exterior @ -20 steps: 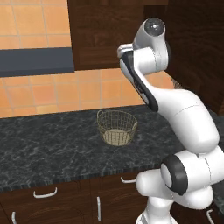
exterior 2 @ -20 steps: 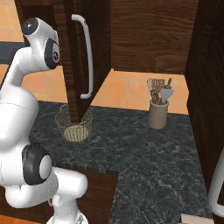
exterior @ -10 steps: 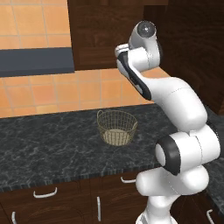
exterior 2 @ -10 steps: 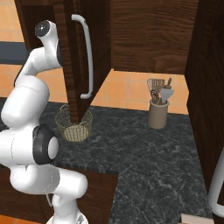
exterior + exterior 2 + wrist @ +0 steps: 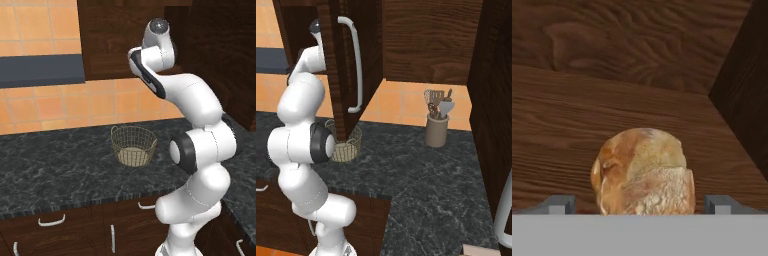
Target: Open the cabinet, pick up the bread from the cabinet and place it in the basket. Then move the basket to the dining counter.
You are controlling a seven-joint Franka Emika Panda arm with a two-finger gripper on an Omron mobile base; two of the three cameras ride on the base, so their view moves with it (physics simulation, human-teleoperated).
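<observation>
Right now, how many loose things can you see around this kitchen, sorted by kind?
Bread roll, on the wooden shelf inside the cabinet: 1
Wire basket, on the black counter: 1
Utensil holder, with its utensils: 1
Total: 3

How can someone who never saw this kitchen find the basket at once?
Look at the black speckled counter under the orange tiled wall. The basket stands there below the open cabinet door. It is a round tan wire-mesh bowl, unlike the solid utensil holder farther along.
</observation>
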